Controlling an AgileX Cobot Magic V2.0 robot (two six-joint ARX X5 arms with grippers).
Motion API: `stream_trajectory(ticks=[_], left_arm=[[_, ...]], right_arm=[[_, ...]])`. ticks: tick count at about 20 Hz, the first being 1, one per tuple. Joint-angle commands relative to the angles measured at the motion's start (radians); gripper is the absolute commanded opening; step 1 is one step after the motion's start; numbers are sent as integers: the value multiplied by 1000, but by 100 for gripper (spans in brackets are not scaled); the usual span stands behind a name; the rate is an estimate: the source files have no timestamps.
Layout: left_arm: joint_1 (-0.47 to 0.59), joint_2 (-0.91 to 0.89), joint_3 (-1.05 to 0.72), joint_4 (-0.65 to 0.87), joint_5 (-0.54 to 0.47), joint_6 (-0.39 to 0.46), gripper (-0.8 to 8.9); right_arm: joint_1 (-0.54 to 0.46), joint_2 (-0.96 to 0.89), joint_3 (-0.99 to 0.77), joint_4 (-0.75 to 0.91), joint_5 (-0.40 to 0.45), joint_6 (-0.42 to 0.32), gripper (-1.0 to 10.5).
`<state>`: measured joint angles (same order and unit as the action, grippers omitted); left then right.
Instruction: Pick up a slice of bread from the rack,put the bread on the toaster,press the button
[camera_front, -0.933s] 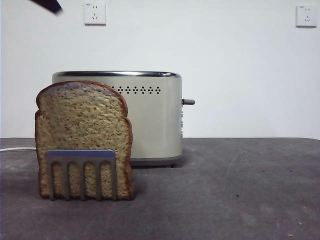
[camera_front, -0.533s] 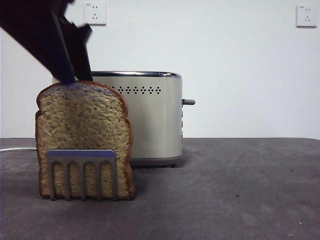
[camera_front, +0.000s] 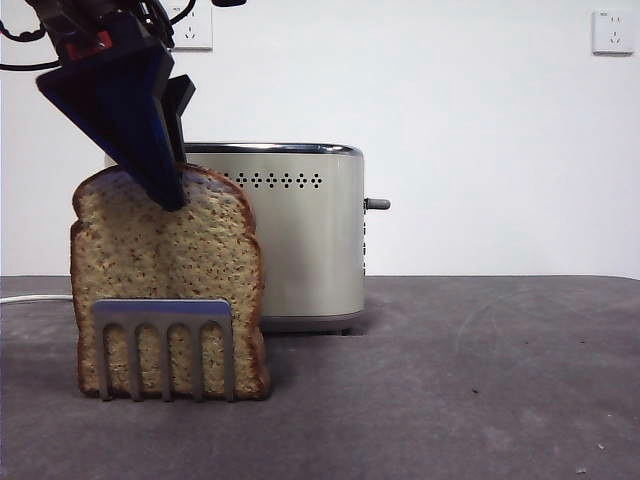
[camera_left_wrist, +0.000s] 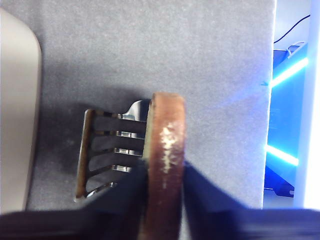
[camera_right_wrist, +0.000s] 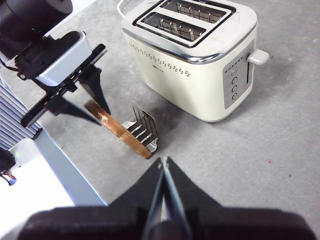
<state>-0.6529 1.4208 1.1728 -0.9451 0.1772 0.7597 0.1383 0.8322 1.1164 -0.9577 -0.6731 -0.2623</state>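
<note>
Bread (camera_front: 165, 270) stands in your rack (camera_front: 165, 345); your left gripper (camera_front: 165, 195) straddles its crust, grasp unclear; right gripper (camera_right_wrist: 163, 167) clenched.

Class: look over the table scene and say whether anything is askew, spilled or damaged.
Nothing stands out. The bread stands upright in the rack, the toaster sits level behind it, and the left gripper straddles the bread's top edge.

Shiny steel rack (camera_front: 163, 345), speckled bread (camera_front: 165, 270), chrome-rimmed toaster (camera_front: 300, 240)
</note>
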Motion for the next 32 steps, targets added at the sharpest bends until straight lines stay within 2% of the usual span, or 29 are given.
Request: stream_trajectory(ticks=[1, 5, 9, 15, 19, 20, 24, 28, 32], left_arm=[[-2, 3, 9, 0, 7, 11, -12], [-2, 2, 76, -45, 10, 11, -9], [-2, 2, 213, -158, -4, 12, -9], [-1, 2, 519, -230, -163, 38, -9], [0, 2, 622, -168, -262, 115, -9], [6, 2, 622, -142, -277, 160, -9], [47, 38, 622, -84, -272, 243, -9], [88, 111, 622, -75, -202, 262, -9], [99, 178, 622, -72, -195, 262, -9]], right_arm=[[3, -1, 1, 2, -2, -9, -12], [3, -1, 1, 2, -2, -8, -12], [3, -1, 1, 2, -2, -8, -12], [3, 0, 1, 2, -2, -9, -12], [3, 11, 1, 2, -2, -9, -12], [3, 15, 1, 2, -3, -9, -12], [3, 30, 1, 1, -9, -8, -12], [3, 30, 1, -2, -9, -8, -12], [3, 30, 1, -3, -9, -8, -12]])
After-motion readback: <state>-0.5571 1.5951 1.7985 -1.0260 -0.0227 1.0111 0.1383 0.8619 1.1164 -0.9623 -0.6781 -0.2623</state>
